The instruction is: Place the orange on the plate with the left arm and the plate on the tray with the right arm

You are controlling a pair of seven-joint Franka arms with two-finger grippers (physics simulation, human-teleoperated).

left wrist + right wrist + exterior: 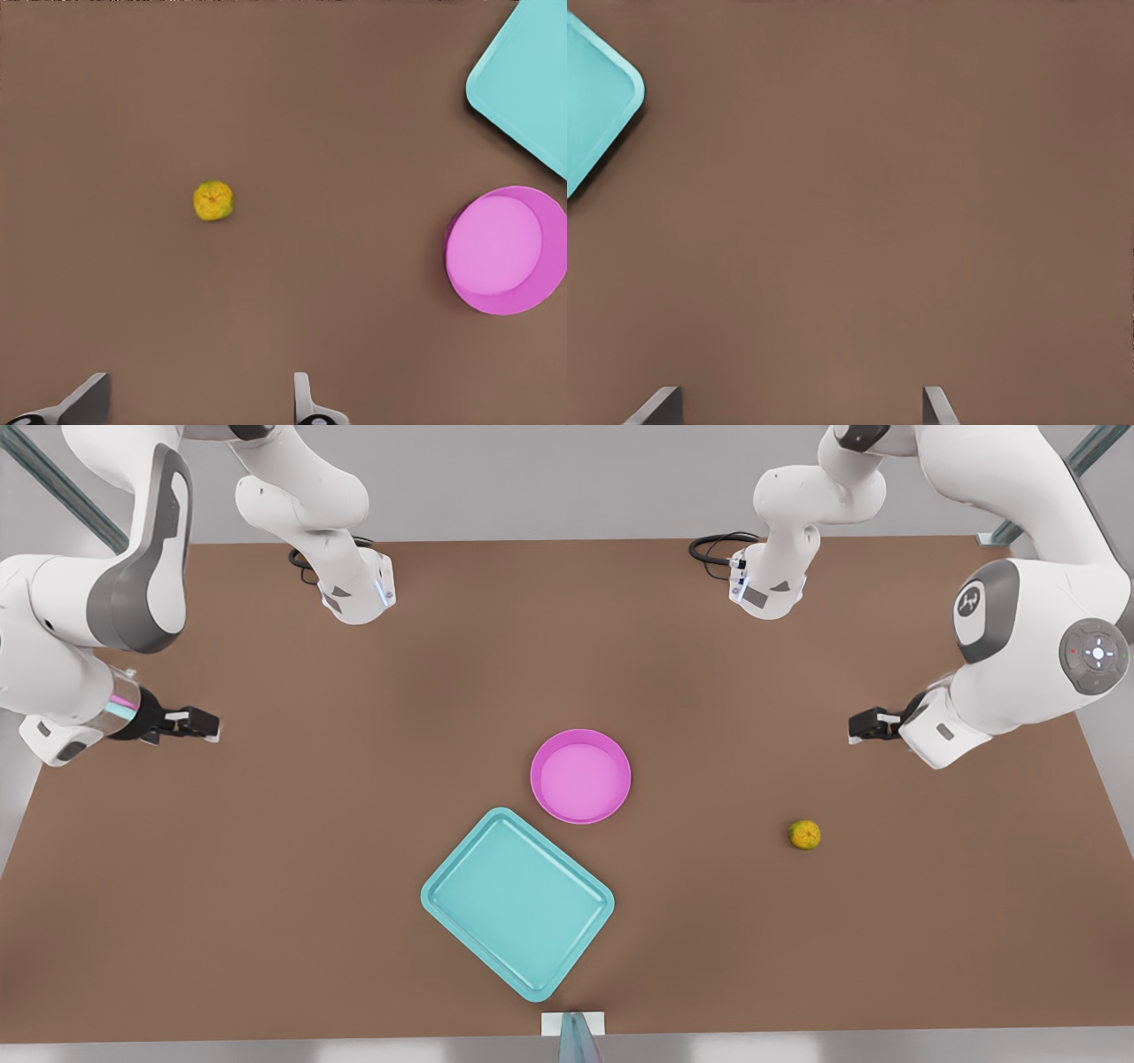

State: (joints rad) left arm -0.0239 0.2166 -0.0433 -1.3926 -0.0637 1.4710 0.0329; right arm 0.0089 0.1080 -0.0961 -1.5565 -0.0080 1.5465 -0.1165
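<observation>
The small yellow-orange orange (804, 834) lies on the brown table toward the front view's right, also seen as the orange (213, 200) ahead of my left gripper's fingers. My left gripper (855, 726) hovers open above and behind it, the left gripper (199, 394) holding nothing. The pink plate (580, 775) sits mid-table, touching or nearly touching a corner of the teal tray (518, 903); the plate (507, 250) and tray (527, 80) lie off to one side of the orange. My right gripper (208, 724) waits open at the front view's left, the right gripper (802, 403) over bare table with a tray (594, 106) corner beyond.
Both arm bases with black cables stand at the table's far edge (567, 540). A small white and grey fixture (573, 1027) sits at the near edge. Bare brown table surrounds the orange and lies between each gripper and the plate.
</observation>
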